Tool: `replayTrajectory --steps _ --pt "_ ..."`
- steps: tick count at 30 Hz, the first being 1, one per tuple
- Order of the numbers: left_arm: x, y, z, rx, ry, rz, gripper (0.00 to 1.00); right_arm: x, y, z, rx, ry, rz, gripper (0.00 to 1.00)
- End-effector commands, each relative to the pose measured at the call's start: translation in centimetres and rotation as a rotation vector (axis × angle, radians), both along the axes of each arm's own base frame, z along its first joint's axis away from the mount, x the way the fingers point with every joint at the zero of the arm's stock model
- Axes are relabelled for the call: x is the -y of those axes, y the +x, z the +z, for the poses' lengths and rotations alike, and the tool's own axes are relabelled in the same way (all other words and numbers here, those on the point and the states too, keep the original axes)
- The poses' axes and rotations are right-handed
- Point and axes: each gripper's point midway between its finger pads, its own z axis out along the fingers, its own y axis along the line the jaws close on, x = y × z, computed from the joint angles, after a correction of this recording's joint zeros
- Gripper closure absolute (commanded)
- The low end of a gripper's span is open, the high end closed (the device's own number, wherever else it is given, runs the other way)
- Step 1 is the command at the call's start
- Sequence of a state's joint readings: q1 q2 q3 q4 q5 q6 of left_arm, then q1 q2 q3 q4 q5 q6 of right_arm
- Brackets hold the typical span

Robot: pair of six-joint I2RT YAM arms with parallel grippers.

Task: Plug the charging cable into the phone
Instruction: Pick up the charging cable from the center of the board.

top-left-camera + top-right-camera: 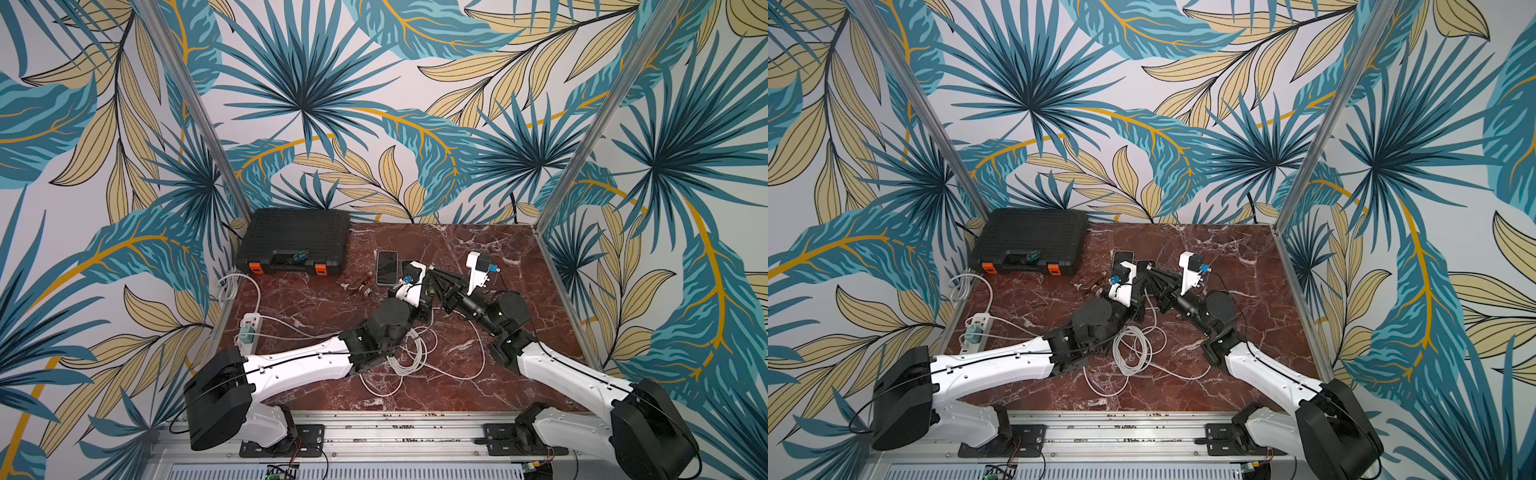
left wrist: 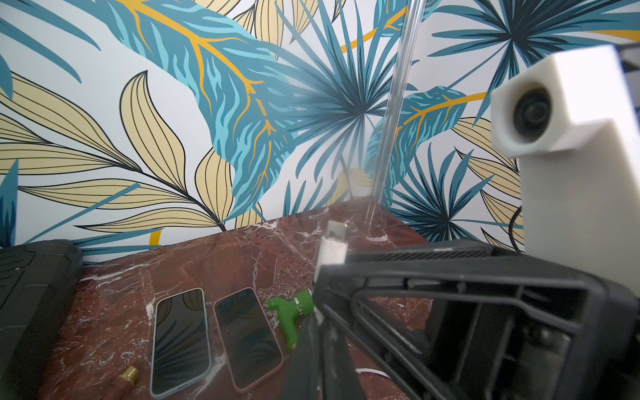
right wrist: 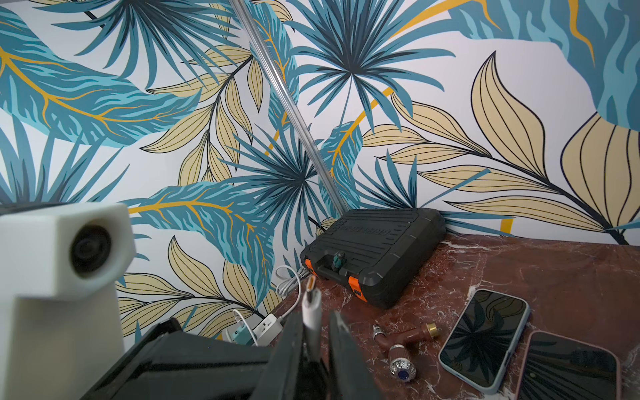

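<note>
Right of the pink phone [image 2: 247, 337], a white plug [image 3: 310, 298] with a shiny tip is pinched by the right gripper [image 3: 313, 323]; the left gripper [image 2: 317, 329] is closed tight.

Hidden and blurred around the toolbox [image 1: 293, 239]
We see the pink phone [image 1: 412, 266], right of the toolbox, mostly hidden behind the left arm [image 1: 299, 361] in both top views; the cable plug [image 2: 330, 251] is blurred in the left wrist view.
</note>
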State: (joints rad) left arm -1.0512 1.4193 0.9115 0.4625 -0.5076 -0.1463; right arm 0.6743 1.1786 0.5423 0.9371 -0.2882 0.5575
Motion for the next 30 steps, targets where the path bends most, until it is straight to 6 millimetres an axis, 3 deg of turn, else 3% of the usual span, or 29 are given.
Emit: replayTrajectory --steps 1,14,30 --pt "0.55 -0.12 0.7 0.012 -0.032 -0.02 1.0 -0.03 -0.48 -0.24 0.007 0.002 0.011 0.81" --pt "0.71 -0.17 0.58 0.013 -0.029 -0.025 1.0 -0.25 -0.4 -0.62 0.007 -0.011 0.017 0.85" --pt "0.73 0.03 0.96 0.012 -0.037 -0.016 1.0 0.04 -0.58 -1.04 -0.005 -0.028 0.009 0.81"
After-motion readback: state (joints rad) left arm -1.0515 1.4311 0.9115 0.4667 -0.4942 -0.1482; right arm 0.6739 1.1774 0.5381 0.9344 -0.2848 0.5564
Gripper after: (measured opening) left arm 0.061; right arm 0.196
